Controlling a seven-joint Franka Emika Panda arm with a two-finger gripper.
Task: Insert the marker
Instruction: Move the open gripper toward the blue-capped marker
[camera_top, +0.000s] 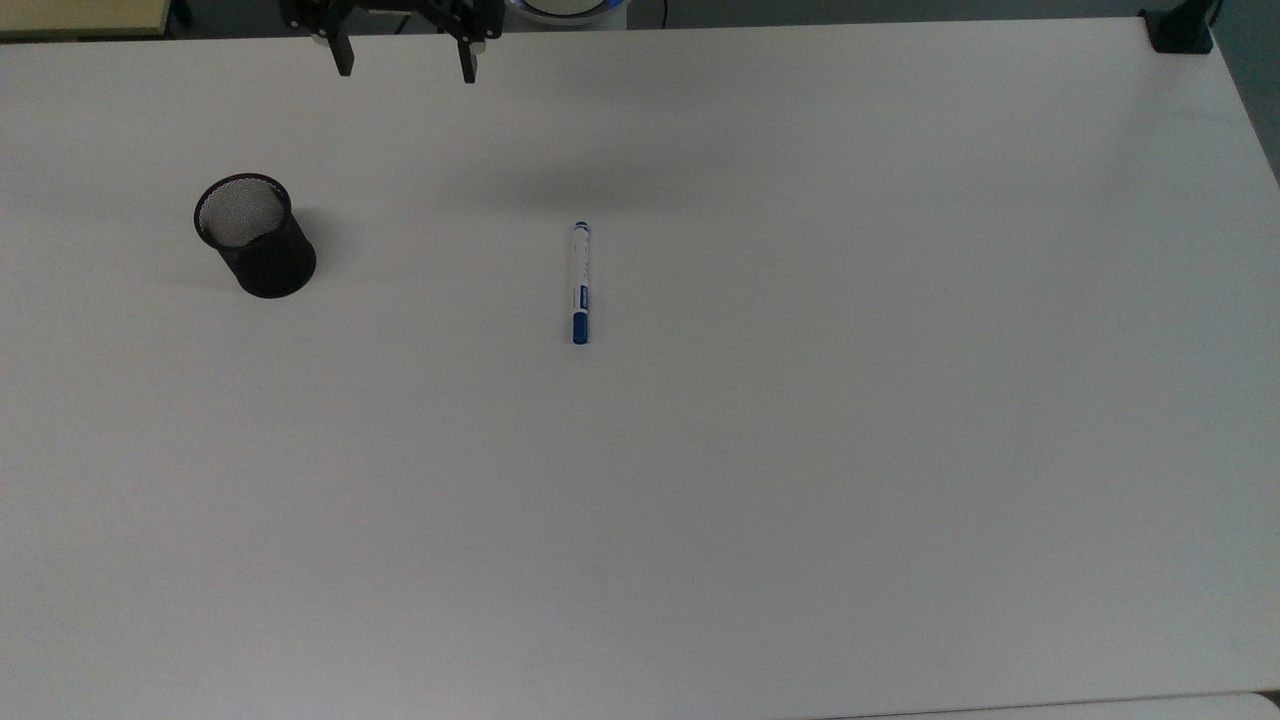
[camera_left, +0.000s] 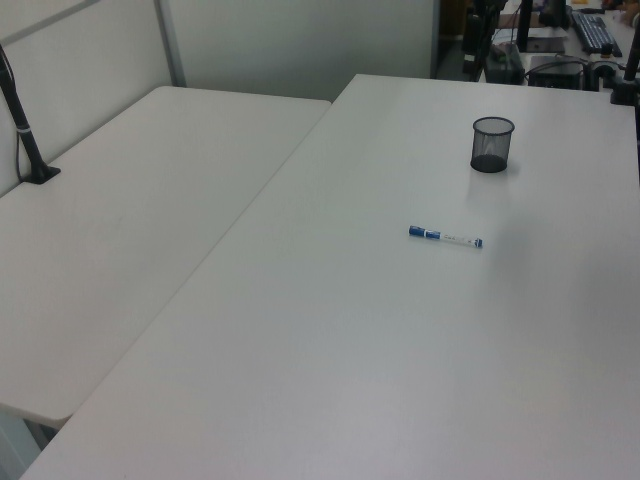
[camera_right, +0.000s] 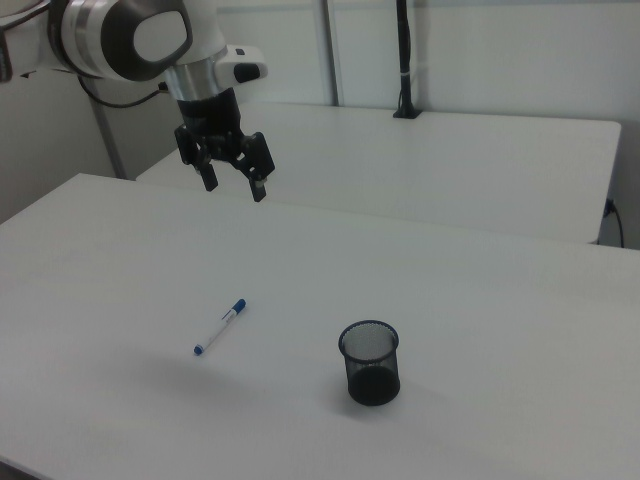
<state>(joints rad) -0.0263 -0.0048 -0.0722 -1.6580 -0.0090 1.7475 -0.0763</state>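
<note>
The marker (camera_top: 581, 283) lies flat on the white table (camera_top: 800, 450), white barrel with a blue cap toward the top view's bottom. It also lies in the left view as the marker (camera_left: 445, 236) and in the right view as the marker (camera_right: 220, 327). A black mesh cup (camera_top: 255, 235) stands upright and empty to the top view's left of it; the cup (camera_left: 492, 144) and cup (camera_right: 370, 362) appear in the side views too. My gripper (camera_top: 406, 64) hangs open high above the table's far edge, holding nothing; in the right view the gripper (camera_right: 234, 186) is well above the marker.
A second white table (camera_left: 130, 210) adjoins on the left view's left, with a black clamp post (camera_left: 25, 130) on it. Another black clamp (camera_top: 1180, 30) sits at the top view's far right corner. A keyboard (camera_left: 592, 30) and desk items lie beyond the table.
</note>
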